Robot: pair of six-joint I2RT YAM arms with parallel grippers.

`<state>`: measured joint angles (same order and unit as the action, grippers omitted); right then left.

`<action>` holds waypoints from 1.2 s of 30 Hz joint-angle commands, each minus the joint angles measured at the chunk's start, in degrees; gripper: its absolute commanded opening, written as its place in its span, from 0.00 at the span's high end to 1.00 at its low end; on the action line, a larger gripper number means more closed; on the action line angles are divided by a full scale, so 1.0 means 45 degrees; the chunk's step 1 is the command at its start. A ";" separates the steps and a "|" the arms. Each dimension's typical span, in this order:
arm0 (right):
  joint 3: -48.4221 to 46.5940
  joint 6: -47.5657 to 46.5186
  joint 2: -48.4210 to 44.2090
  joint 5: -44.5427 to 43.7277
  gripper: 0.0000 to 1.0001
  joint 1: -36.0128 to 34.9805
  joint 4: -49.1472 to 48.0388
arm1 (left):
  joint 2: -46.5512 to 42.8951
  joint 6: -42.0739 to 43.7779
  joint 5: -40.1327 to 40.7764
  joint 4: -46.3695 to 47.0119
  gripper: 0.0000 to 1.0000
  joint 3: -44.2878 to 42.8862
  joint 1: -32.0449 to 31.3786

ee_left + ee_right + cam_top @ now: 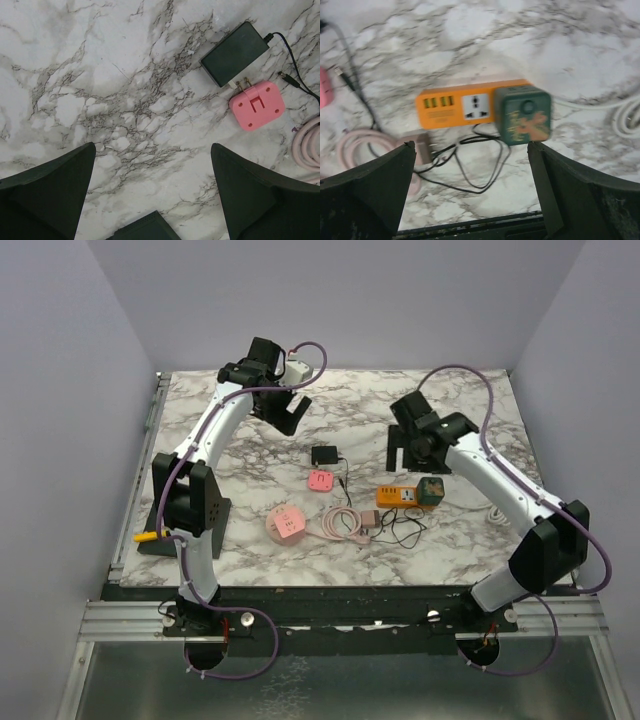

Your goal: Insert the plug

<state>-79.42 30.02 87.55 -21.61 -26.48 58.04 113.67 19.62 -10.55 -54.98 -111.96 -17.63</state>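
On the marble desk point(250, 440) a black adapter point(235, 53) lay just beside a square pink charger point(257, 105). Nearer the front edge sat a round pink piece point(285, 524), a coiled pink cable point(342, 523) beside it, and a thin black lead point(405, 530) tangled further right.

The tabletop point(100, 75) is smooth, marble-patterned (white with grey veins) and faintly glossy. The strip point(455, 107) is smooth orange plastic, the plug point(522, 115) green plastic; the pink adapter point(256, 106) and black brick point(234, 53) look matt plastic.
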 commanded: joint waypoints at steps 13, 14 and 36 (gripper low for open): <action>0.1272 0.0376 0.2494 0.0624 0.17 -0.3491 -0.3072 | -0.1204 0.1480 -0.0821 -0.1120 0.01 0.2148 -0.0114; 0.1304 0.0389 0.2605 0.0571 0.19 -0.3469 -0.3098 | -0.1154 0.1480 -0.0740 -0.1119 0.01 0.2210 -0.0180; 0.3465 0.0576 0.1813 0.0066 0.29 -0.1399 -0.3467 | 0.0479 0.1754 0.0066 -0.0231 0.01 0.1363 -0.1449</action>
<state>-64.55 32.58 97.80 -18.70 -33.36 41.87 111.96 26.26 -11.75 -57.71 -101.91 -24.05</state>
